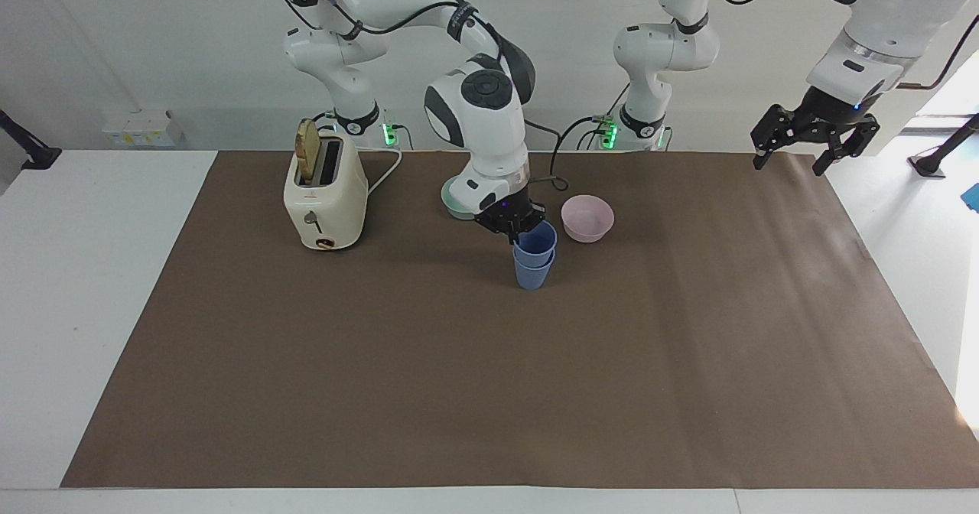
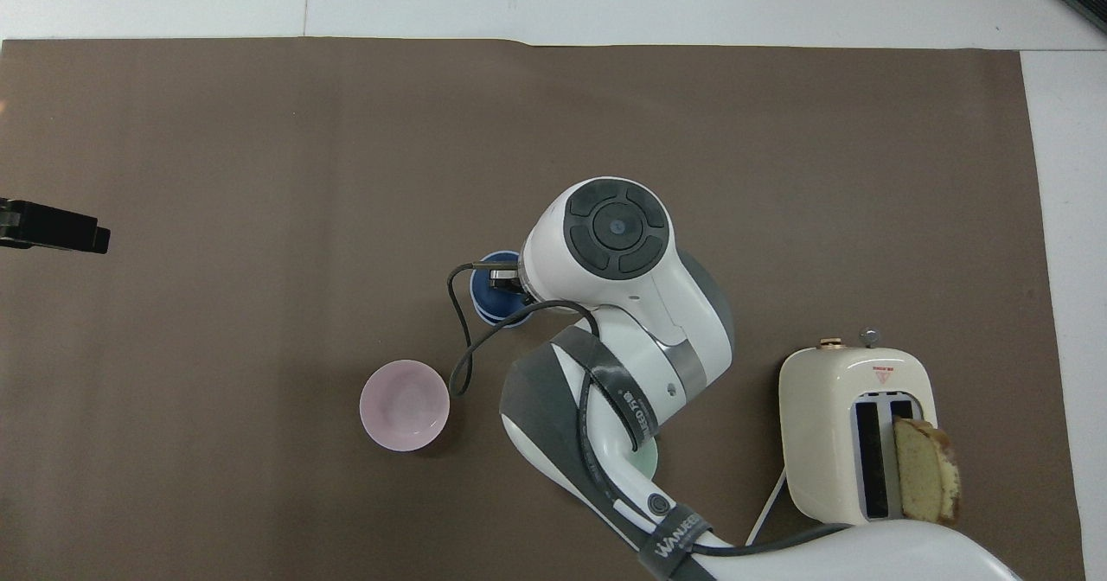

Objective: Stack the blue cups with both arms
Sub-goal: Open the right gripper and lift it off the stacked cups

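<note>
Two blue cups stand near the table's middle: the upper blue cup (image 1: 536, 239) sits nested partway inside the lower blue cup (image 1: 532, 274), which rests on the brown mat. My right gripper (image 1: 519, 231) is shut on the upper cup's rim, on the side toward the toaster. In the overhead view the right arm covers part of the cups (image 2: 491, 301) and the right gripper (image 2: 506, 277). My left gripper (image 1: 812, 141) waits open and empty, raised over the mat's edge at the left arm's end; its tip shows in the overhead view (image 2: 54, 227).
A pink bowl (image 1: 587, 218) sits beside the cups toward the left arm's end. A teal bowl (image 1: 457, 201) sits nearer the robots, partly hidden by the right wrist. A cream toaster (image 1: 325, 195) holding a bread slice (image 1: 307, 151) stands toward the right arm's end.
</note>
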Controlling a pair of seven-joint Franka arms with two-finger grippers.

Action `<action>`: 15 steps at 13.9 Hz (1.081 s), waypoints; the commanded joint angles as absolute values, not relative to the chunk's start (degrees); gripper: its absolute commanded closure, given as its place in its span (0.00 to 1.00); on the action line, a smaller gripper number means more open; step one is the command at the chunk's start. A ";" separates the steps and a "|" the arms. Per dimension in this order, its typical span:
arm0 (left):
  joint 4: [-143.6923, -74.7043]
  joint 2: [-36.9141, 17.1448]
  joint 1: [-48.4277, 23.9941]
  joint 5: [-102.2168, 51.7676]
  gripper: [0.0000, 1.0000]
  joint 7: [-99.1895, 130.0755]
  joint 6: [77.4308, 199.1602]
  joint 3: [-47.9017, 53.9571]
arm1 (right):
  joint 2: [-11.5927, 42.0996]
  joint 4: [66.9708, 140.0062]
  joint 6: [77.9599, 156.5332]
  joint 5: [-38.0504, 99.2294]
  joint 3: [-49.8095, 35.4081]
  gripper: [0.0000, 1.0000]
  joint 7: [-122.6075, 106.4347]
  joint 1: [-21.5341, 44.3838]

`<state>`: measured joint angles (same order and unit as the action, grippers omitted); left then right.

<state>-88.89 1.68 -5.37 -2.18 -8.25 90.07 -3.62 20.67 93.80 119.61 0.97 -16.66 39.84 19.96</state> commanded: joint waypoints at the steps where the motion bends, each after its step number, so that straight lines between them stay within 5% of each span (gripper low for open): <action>1: -87.71 1.41 -4.75 -1.14 0.00 -8.44 88.77 -3.08 | 21.62 94.04 121.29 0.79 -16.70 0.35 40.70 20.04; 2: -87.63 1.41 -4.75 -1.14 0.00 -8.44 88.77 -3.08 | 21.62 94.13 121.12 0.79 -16.70 0.09 40.78 20.04; 3: -87.63 1.41 -4.75 -1.14 0.00 -8.44 88.77 -3.08 | 21.62 94.04 120.85 0.79 -16.70 0.00 40.78 20.04; 8: -87.63 1.41 -4.75 -1.14 0.00 -8.44 88.68 -3.16 | 18.47 93.43 118.39 0.53 -15.82 0.00 42.27 18.81; 11: -87.71 1.41 -4.75 -1.14 0.00 -8.52 88.77 -3.16 | 14.86 91.59 117.69 -0.53 -15.56 0.00 41.57 12.67; 15: -87.71 1.41 -4.66 -1.14 0.00 -8.44 88.77 -3.16 | 14.42 83.86 107.17 -1.23 -15.21 0.00 39.39 5.55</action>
